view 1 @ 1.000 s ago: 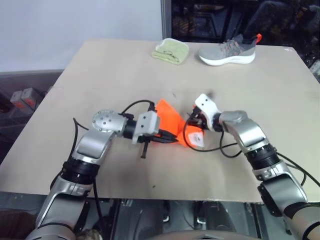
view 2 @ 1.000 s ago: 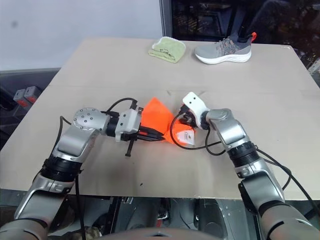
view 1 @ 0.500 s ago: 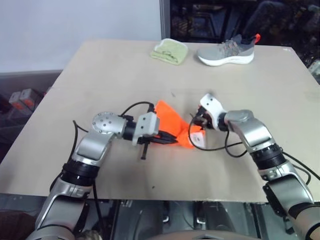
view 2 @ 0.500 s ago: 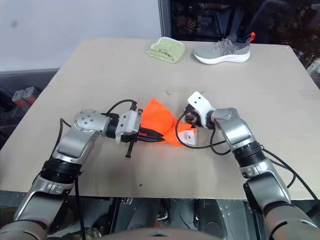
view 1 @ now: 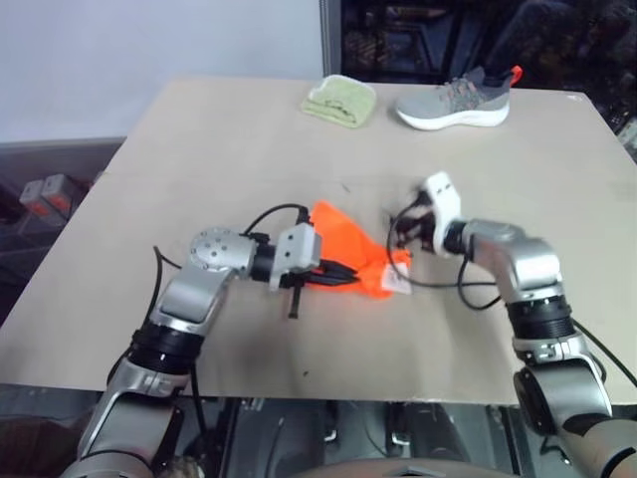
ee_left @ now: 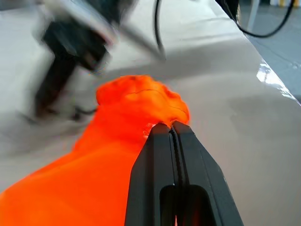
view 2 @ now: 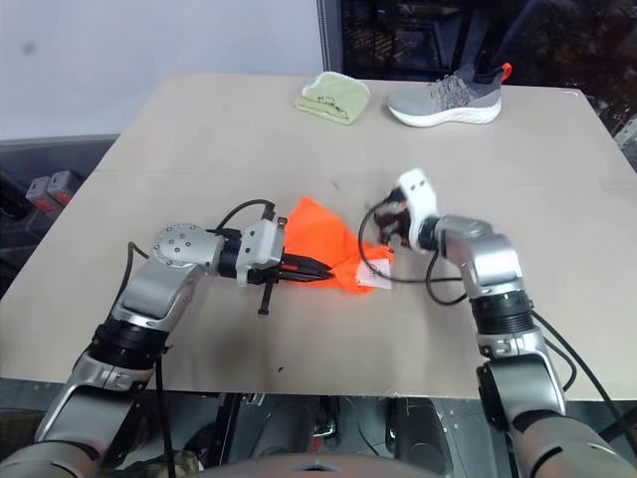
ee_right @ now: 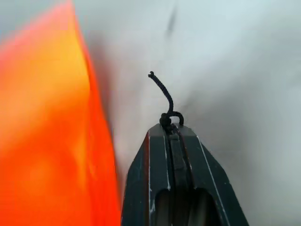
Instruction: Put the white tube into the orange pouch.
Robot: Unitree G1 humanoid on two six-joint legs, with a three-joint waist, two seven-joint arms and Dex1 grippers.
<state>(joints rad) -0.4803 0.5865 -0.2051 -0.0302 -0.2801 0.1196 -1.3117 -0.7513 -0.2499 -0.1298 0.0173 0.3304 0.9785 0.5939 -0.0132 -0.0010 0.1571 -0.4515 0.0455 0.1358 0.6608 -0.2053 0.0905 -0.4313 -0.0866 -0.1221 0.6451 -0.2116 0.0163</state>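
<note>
The orange pouch [view 1: 343,247] lies crumpled at the middle of the table [view 1: 199,149]. My left gripper [view 1: 336,272] is shut on the pouch's near edge, with orange fabric bunched around its fingertips [ee_left: 171,129]. My right gripper [view 1: 403,229] hangs above the table just right of the pouch, shut on the knotted end of the thin dark drawstring [ee_right: 165,113]. A sewn-on label [view 1: 398,283] shows as a small flat white piece at the pouch's right end. I cannot see the white tube or tell whether it sits inside the fabric.
A pale green folded cloth [view 1: 340,102] and a grey white-soled shoe [view 1: 456,102] lie at the table's far edge. Black cables loop from both wrists over the table near the pouch. The tabletop drops off close in front of the arms.
My right gripper has shut on the drawstring, rolled, and lifted up and slightly right, away from the pouch's end. The left gripper has kept its hold in place.
</note>
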